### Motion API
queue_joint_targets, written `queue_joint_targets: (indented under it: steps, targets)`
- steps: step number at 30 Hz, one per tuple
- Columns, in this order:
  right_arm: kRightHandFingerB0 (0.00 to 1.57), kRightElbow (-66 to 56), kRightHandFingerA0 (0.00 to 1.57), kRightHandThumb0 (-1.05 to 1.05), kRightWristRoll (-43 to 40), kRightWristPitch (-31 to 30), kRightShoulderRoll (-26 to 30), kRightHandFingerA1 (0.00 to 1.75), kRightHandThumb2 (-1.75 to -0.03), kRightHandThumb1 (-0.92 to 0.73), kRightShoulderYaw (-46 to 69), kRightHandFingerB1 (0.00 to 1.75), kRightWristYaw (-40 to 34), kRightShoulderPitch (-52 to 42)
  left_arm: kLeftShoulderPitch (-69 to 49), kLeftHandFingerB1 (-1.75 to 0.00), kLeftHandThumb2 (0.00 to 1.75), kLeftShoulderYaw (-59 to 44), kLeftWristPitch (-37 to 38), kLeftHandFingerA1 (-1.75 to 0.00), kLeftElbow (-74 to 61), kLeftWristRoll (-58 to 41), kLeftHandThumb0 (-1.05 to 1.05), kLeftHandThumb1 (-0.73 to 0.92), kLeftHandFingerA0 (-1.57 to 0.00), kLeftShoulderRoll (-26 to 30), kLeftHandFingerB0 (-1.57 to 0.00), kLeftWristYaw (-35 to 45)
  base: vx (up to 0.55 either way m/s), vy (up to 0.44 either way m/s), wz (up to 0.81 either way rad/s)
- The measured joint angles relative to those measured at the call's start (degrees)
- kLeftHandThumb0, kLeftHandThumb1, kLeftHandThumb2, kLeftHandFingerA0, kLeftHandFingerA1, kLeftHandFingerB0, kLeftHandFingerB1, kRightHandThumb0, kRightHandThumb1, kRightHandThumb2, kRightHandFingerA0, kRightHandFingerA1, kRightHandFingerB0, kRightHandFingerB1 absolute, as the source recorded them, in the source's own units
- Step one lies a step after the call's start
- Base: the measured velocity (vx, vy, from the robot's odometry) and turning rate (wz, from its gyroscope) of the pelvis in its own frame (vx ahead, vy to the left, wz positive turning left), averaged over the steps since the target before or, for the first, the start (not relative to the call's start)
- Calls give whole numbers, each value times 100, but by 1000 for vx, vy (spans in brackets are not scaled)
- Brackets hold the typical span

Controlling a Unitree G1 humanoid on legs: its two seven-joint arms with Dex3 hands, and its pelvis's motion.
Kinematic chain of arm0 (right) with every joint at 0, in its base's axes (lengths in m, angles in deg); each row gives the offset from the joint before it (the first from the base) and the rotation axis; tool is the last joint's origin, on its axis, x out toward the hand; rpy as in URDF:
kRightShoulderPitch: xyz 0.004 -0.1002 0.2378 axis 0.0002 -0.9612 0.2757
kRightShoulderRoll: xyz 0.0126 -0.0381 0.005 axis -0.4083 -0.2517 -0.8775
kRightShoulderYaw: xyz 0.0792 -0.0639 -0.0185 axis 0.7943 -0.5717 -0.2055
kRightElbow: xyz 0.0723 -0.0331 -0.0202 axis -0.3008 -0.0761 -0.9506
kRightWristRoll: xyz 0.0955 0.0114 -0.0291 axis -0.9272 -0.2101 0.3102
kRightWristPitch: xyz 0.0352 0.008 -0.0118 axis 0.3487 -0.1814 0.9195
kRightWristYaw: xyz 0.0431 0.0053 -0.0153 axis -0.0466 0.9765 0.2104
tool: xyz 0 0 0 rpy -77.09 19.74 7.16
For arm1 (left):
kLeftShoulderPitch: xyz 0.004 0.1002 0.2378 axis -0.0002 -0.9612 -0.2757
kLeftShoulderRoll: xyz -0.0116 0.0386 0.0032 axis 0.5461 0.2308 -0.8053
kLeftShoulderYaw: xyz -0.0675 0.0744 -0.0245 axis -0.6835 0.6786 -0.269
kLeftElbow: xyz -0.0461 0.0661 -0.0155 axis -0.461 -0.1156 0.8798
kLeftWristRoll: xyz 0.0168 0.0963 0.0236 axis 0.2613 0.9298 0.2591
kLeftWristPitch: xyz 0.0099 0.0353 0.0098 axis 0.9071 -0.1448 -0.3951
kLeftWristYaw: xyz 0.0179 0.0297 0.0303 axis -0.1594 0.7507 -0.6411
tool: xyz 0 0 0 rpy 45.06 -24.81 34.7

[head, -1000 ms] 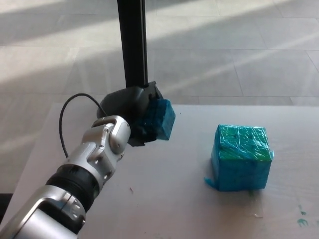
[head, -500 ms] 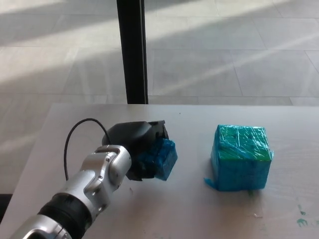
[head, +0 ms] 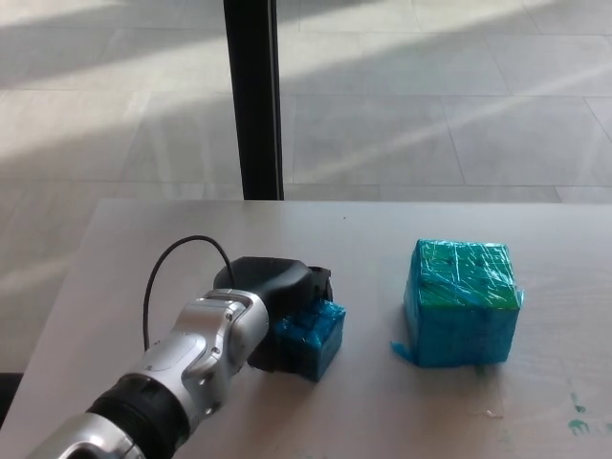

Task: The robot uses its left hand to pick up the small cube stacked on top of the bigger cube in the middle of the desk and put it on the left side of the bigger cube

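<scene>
Now | left hand (head: 277, 296) grips small cube (head: 311, 337) | left of bigger cube (head: 462, 302)

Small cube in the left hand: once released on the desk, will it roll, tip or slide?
Probably stays put: the small cube has flat faces, so rolling is unlikely. Its glossy, wrinkled blue wrap may be a bit slippery against the left hand. It seems squat, so tipping looks unlikely.

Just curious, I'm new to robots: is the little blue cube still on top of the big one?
Off. The small blue taped cube sits low over the desk, left of the big blue-green taped cube, in the left robot hand.
</scene>
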Motion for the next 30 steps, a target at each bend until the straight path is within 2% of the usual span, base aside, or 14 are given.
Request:
queue_joint_targets:
  steps: [1,2,3,4,5,6,8,10,11,26,27,28,29,30]
  targets:
    - [35,-16,52,-45,-2,-7,0,62,-85,-52,1,51,0,-6,37,-64,93,63,0,-103,16,57,-53,46,-72,9,-26,18,0,0,0]
    - [35,-28,52,-45,-1,-15,0,62,-85,-52,1,51,0,-14,68,-68,59,123,-1,-117,30,103,-63,65,-54,21,-21,56,0,0,0]
    - [35,-40,53,-46,1,-23,0,62,-85,-52,0,50,0,-22,118,-56,59,196,-16,-94,51,151,-64,63,-38,30,-19,128,0,0,0]
    - [35,-39,53,-46,1,-24,0,62,-85,-52,0,50,0,-22,142,-56,59,224,-30,-94,60,168,-64,63,-38,33,-19,166,0,0,0]
    - [34,-20,53,-47,5,-23,0,61,-84,-51,-2,50,0,-18,206,-45,83,293,-68,-58,79,215,-74,45,-12,34,-5,280,0,0,0]
    - [34,-1,53,-46,7,-23,0,63,-84,-51,-3,50,0,-18,242,-31,86,328,-99,-37,87,238,-77,45,-1,36,-7,359,0,0,0]
    - [34,15,53,-46,8,-26,0,63,-84,-51,-5,50,3,-16,292,-7,77,373,-165,0,86,276,-90,39,0,33,0,516,0,0,0]
    - [34,-17,54,-46,9,-34,0,62,-84,-51,-5,49,5,-24,336,0,79,402,-214,0,74,298,-100,47,0,33,0,673,0,0,0]
    - [33,-58,53,-46,9,-42,0,62,-84,-51,-5,49,5,-34,348,0,58,410,-240,0,64,305,-103,58,0,34,0,765,0,0,0]
    - [33,-218,53,-46,-2,-151,1,60,-82,-49,25,47,39,-130,410,0,58,-451,-428,0,-313,-13,-102,57,0,50,0,1758,0,0,0]
    - [41,-207,58,-40,-2,-151,1,51,-58,-60,28,33,43,-131,412,0,58,-578,-429,0,-340,-70,-103,57,0,51,0,1780,0,0,0]
    - [33,-199,52,-46,-3,-151,1,60,-81,-48,33,47,44,-126,397,0,102,-721,-425,-19,-389,-128,-105,63,0,56,0,1786,0,0,0]
    - [33,-173,52,-46,-4,-151,1,60,-81,-48,39,47,46,-114,382,0,102,-870,-425,-19,-463,-181,-105,63,0,77,0,1785,0,0,0]
    - [33,-147,54,-46,-4,-151,1,61,-81,-48,44,47,48,-109,379,0,60,-991,-426,0,-526,-222,-105,62,0,110,0,1785,0,0,0]
